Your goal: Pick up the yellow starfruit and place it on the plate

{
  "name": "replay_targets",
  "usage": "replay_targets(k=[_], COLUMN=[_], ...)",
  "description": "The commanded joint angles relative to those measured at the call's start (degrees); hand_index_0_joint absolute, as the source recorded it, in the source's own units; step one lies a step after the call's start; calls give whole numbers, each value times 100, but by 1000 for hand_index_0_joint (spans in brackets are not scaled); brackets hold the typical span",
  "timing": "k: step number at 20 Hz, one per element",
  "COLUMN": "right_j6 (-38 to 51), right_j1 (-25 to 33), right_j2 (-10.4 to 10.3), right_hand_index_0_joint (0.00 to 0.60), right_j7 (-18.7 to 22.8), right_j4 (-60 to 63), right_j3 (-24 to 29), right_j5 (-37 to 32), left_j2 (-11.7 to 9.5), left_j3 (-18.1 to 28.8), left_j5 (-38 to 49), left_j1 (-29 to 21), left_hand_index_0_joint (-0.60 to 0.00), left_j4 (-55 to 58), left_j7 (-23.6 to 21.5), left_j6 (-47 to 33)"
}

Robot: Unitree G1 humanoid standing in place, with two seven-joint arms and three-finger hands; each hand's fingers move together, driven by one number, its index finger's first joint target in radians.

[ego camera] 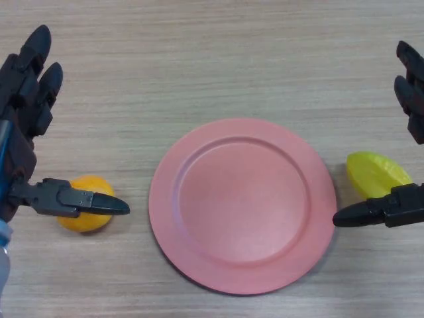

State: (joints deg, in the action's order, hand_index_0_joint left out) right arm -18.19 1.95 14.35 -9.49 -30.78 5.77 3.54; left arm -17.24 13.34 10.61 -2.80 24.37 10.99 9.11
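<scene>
A yellow starfruit (375, 173) lies on the wooden table just right of the pink plate (242, 204), close to its rim. My right hand (405, 207) is at the right edge, open, fingers straight; its thumb lies over the starfruit's near edge, its fingers rise beyond the fruit. The plate is empty in the middle of the view. My left hand (25, 99) is at the left edge, open, its thumb (79, 200) stretched over an orange fruit.
A round orange fruit (85, 207) lies on the table left of the plate, partly covered by my left thumb. Bare wooden tabletop stretches beyond the plate.
</scene>
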Motion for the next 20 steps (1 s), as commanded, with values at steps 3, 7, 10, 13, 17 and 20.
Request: replay_targets(k=[3, 7, 10, 13, 17, 20], right_j6=[764, 1077, 1560, 2147, 2652, 2731], right_j1=[247, 345, 434, 631, 839, 967], right_j2=[230, 318, 398, 549, 682, 733], right_hand_index_0_joint=[0, 0, 0, 0, 0, 0], right_j7=[218, 247, 396, 696, 1001, 1159], right_j4=[-143, 252, 906, 2008, 3229, 3757], right_j3=[429, 509, 554, 579, 511, 434], right_j5=[247, 342, 498, 779, 1070, 1204], left_j2=[-213, -202, -185, -172, -193, -211], left_j3=[209, 119, 69, 87, 142, 196], left_j5=[-136, -396, -425, -465, -372, -342], left_j1=[-270, -334, -350, -267, -271, -239], left_hand_index_0_joint=[0, 0, 0, 0, 0, 0], left_j4=[38, -151, -252, -182, -166, -146], left_j7=[-125, -167, -259, -200, -147, -86], left_j6=[-952, -1119, -1298, -1179, -1032, -999])
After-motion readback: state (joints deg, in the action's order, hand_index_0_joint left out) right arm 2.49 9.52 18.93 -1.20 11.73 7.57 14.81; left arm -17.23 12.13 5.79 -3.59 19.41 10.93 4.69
